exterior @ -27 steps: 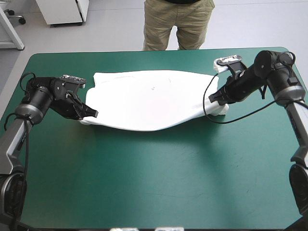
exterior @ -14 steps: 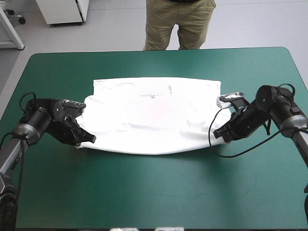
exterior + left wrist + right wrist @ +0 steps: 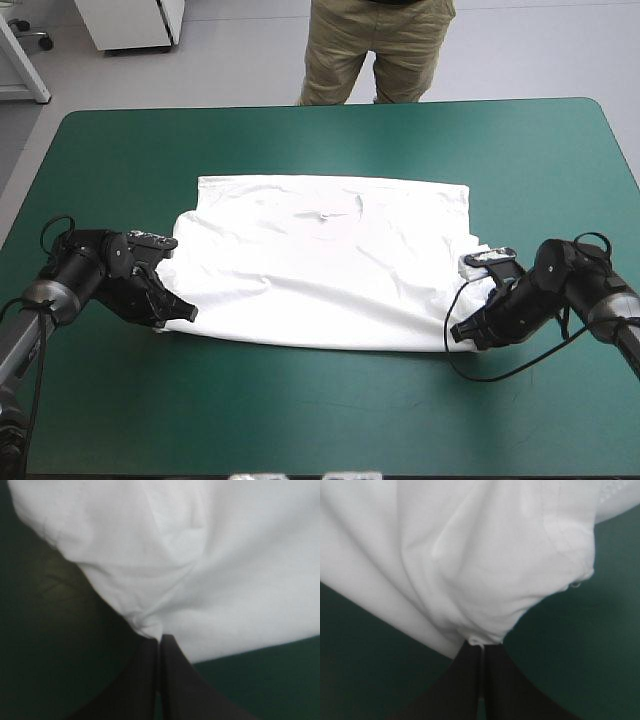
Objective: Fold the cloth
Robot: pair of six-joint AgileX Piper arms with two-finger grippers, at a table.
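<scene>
While the T-shirt (image 3: 320, 260) lies spread across mid teal-green surface (image 3: 320, 420), L fingers (image 3: 142, 680) pinched together on its near-left corner, R fingers (image 3: 462, 685) likewise on near-right corner, both arms low.

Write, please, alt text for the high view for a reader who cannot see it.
A white short-sleeved T-shirt lies spread across the middle of the table with the teal-green cover, its near edge pinched at both ends. The left gripper, two black fin-shaped fingers shut on the cloth, holds the left end; the right gripper holds the right end.
</scene>
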